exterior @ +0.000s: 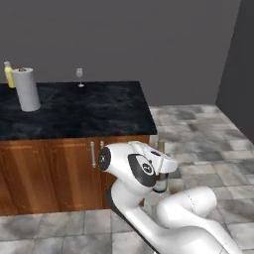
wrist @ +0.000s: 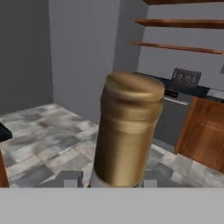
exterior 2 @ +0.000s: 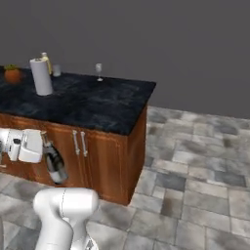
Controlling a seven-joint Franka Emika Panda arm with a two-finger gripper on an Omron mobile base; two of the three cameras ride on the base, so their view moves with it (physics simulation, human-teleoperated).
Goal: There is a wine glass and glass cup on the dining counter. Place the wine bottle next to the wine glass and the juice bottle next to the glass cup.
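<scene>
The pincer [exterior 2: 45, 146] is gripping the wine bottle [exterior 2: 54, 163] by its neck, low beside the counter [exterior 2: 97, 105]. It should be lifting it upright, then setting it just beside the wine glass [exterior 2: 99, 71].

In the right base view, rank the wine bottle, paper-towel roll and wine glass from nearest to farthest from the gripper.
1. wine bottle: clamped in the gripper, low before the cabinet doors.
2. paper-towel roll: on the dining counter, left part.
3. wine glass: at the counter's far edge, further right.
</scene>
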